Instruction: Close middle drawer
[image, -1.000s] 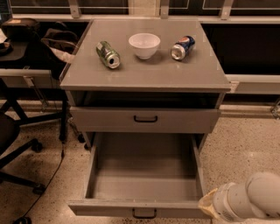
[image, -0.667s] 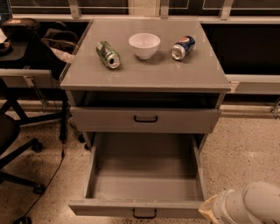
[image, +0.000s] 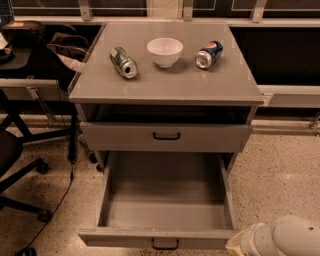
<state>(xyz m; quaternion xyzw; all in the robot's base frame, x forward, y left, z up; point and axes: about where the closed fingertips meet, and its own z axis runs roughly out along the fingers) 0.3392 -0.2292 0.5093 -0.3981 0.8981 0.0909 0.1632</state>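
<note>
The middle drawer (image: 165, 212) of the grey cabinet is pulled far out toward me and nothing lies in it. Its flat front with a small black handle (image: 165, 244) is at the bottom edge of the view. The top drawer (image: 166, 136) above it is nearly in, with a dark gap over its front. A white rounded arm segment (image: 285, 240) shows, at the bottom right, just right of the open drawer's front corner. A beige part of the gripper is in view at its tip.
On the cabinet top (image: 165, 85) lie a green can (image: 123, 62), a white bowl (image: 165, 51) and a blue can (image: 208, 54). A black office chair (image: 15, 165) and a cluttered desk (image: 30, 55) stand at the left. Speckled floor (image: 280, 180) lies to the right.
The white arm segment has sunk lower toward the bottom right corner. The drawers and the things on top have not moved.
</note>
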